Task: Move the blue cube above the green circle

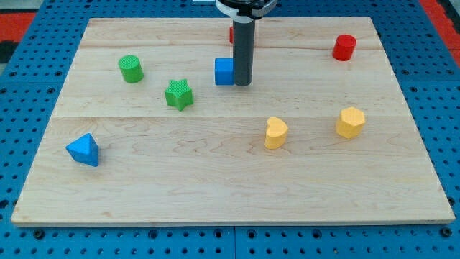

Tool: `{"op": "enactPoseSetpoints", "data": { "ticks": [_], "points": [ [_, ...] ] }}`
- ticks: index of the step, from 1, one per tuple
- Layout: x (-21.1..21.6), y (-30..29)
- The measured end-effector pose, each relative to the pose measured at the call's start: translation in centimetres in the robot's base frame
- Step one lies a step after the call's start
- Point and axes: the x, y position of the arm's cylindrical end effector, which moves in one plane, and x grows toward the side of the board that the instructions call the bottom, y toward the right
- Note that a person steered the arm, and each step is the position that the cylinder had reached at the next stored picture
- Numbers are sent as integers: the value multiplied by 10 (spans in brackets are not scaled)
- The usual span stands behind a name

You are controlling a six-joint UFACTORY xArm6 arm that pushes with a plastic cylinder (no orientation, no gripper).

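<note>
The blue cube (223, 71) sits on the wooden board (230, 180) just above the view's middle. My tip (242, 84) stands right against the cube's right side, touching it or nearly so. The green circle, a short green cylinder (131, 68), is well to the left of the cube at about the same height in the view. The rod's body rises to the view's top and hides most of a red block (231, 34) behind it.
A green star (178, 94) lies between the cylinder and the cube, slightly lower. A red cylinder (344, 47) is at upper right. A yellow heart (275, 132) and yellow hexagon (350, 122) sit right of middle. A blue triangle (83, 150) is at lower left.
</note>
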Motion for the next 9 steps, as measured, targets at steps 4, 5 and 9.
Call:
{"op": "enactPoseSetpoints", "data": {
  "ticks": [4, 5, 9],
  "points": [
    [4, -10],
    [-28, -11],
    [-78, -124]
  ]
}}
